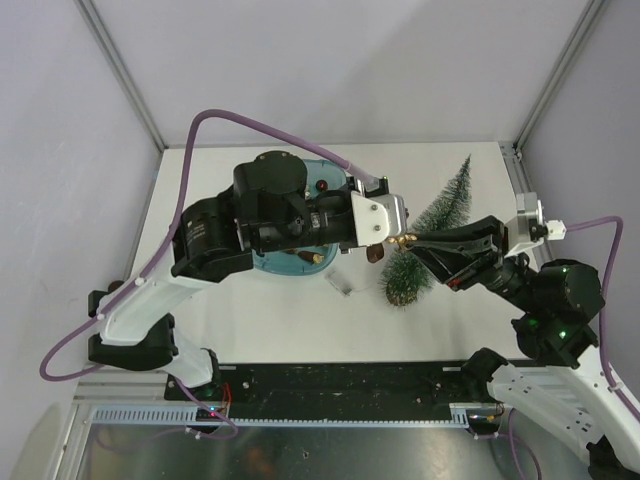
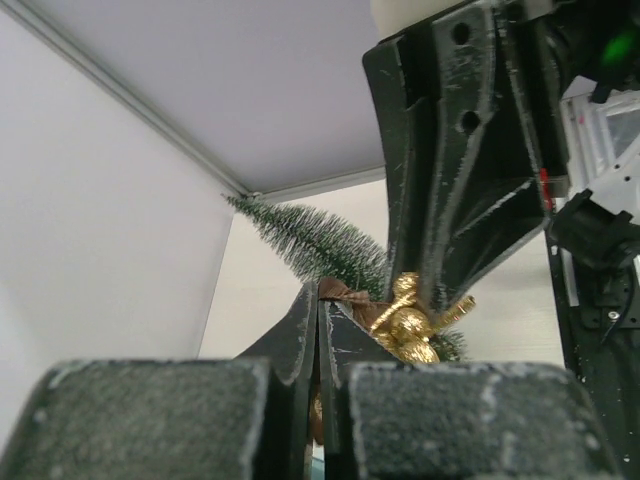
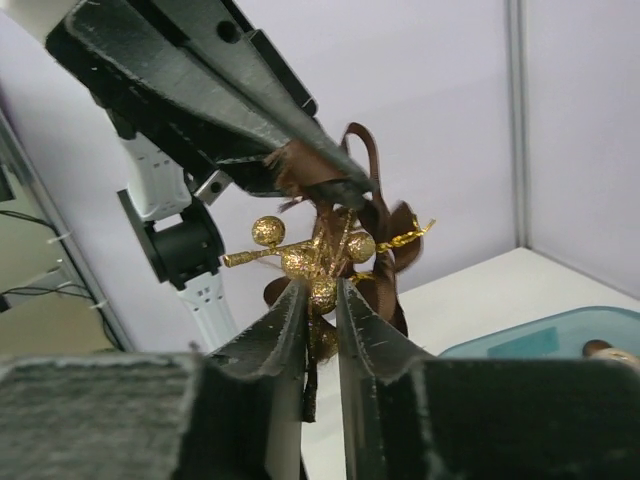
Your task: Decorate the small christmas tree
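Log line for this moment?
left gripper: shut on ornament | right gripper: shut on ornament | ornament: mid-air, between both grippers

Glittery gold ornament (image 3: 300, 262), glossy brown ribbon (image 3: 388, 285), bristly frost-tipped small christmas tree (image 1: 445, 205), teal plastic tray (image 3: 560, 332), scuffed matt black right gripper (image 3: 320, 288)

teal tray (image 3: 545, 335), gold ornament (image 3: 300, 262), brown ribbon (image 3: 382, 275)

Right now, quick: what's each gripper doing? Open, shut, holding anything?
Left gripper: jaws shut on the brown ribbon of the gold ornament.
Right gripper: jaws shut on the same gold ornament.
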`<state>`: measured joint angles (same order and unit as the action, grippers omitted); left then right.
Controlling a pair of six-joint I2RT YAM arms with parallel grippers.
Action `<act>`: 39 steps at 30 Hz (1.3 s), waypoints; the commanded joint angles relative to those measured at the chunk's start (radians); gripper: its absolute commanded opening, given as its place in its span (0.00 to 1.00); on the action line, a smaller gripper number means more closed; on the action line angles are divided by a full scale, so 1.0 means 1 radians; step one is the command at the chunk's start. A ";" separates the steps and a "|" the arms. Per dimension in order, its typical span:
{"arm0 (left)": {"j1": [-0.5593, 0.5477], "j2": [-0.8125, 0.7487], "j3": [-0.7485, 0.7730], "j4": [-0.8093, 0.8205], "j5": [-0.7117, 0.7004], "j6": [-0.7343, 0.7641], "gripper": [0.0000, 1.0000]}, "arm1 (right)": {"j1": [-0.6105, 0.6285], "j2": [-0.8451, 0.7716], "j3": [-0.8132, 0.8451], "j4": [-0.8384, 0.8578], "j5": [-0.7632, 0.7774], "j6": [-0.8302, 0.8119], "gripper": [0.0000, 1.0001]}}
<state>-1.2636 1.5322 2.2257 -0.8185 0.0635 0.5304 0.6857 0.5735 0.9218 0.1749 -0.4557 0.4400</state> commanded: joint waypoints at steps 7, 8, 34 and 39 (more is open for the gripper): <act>-0.014 -0.014 0.053 0.017 0.113 -0.070 0.01 | 0.006 -0.049 0.134 -0.156 0.162 -0.133 0.05; -0.014 -0.015 0.050 0.018 0.119 -0.069 0.01 | 0.005 -0.052 0.147 -0.195 0.172 -0.150 0.04; 0.069 -0.144 -0.369 0.252 0.206 -0.177 0.83 | 0.005 -0.102 0.278 -0.497 0.253 -0.250 0.00; 0.069 -0.082 -0.307 0.255 0.304 -0.244 0.75 | 0.004 -0.107 0.278 -0.528 0.272 -0.256 0.00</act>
<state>-1.1954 1.4136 1.8500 -0.6197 0.2596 0.3660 0.6857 0.4629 1.1740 -0.3374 -0.2089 0.1970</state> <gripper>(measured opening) 0.780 0.151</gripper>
